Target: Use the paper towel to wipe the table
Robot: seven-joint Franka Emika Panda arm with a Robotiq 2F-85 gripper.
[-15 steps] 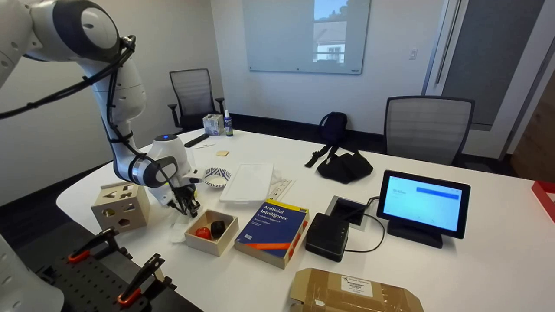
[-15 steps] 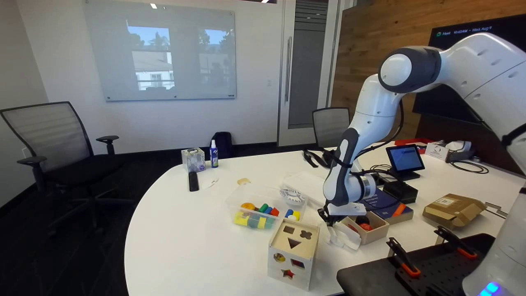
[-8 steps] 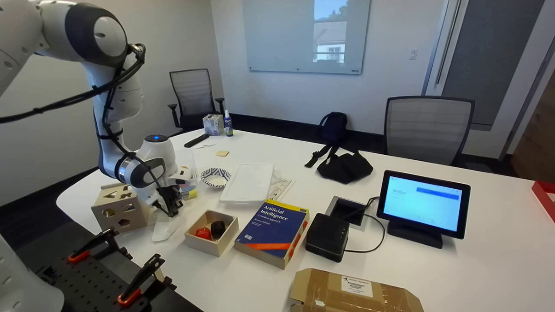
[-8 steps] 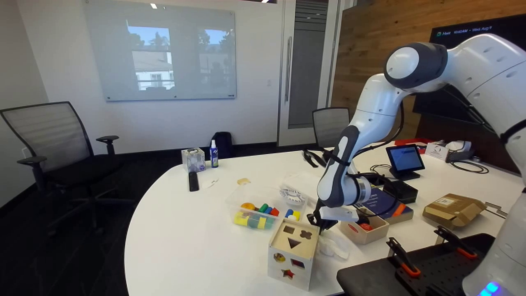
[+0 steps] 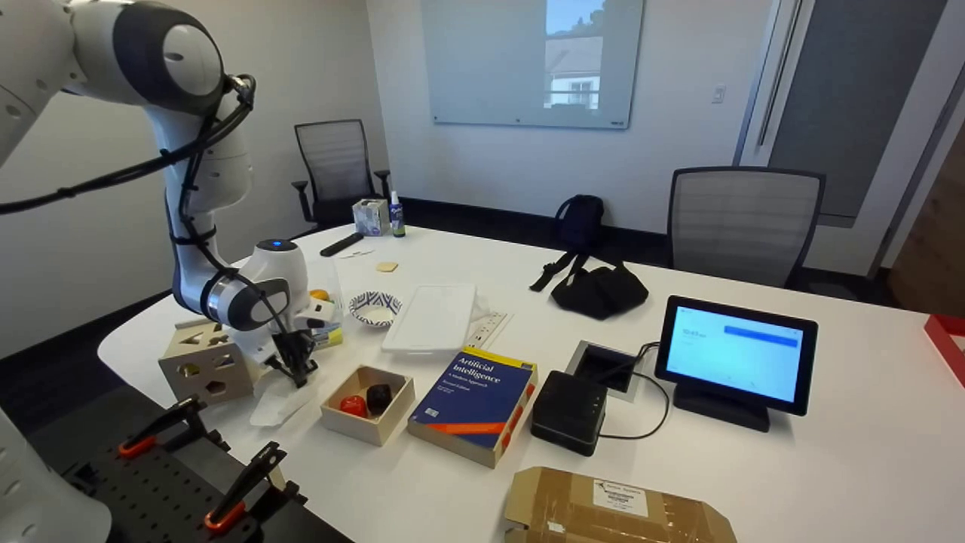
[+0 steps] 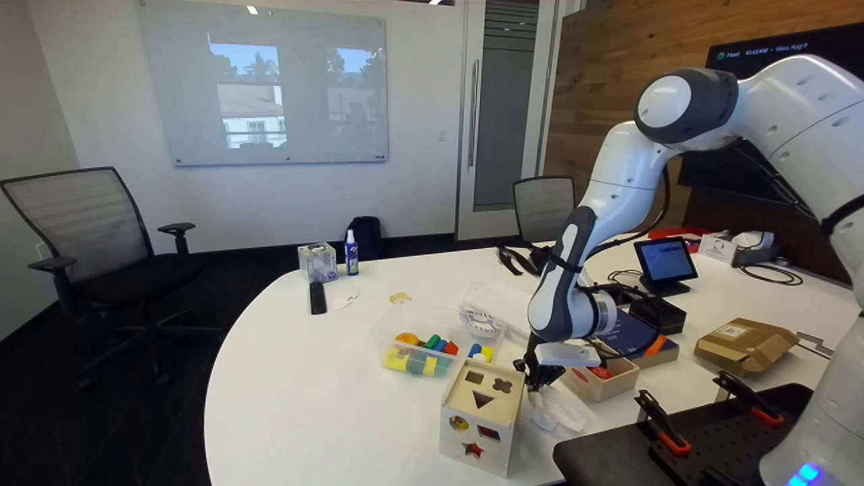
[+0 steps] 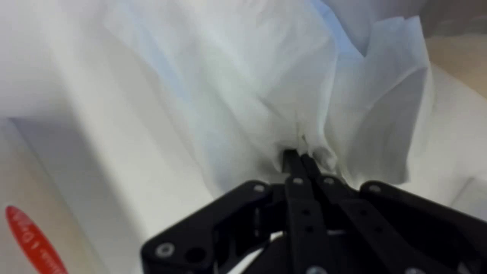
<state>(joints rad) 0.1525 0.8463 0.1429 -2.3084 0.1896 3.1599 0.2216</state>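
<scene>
My gripper [image 7: 299, 156] pinching the paper towel [image 7: 247, 72], I am apparently wiping the table [image 6: 317, 385] beneath it; my next stroke is calling for light, level pressure.

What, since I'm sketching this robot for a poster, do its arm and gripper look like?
The arm is glossy white with rounded segments, dark grey bands at joints and a small blue light towards the gripper end. Black cables run along its outside. The gripper is black, with slim fingers and silvery screw heads; a white box is mounted near it.
</scene>
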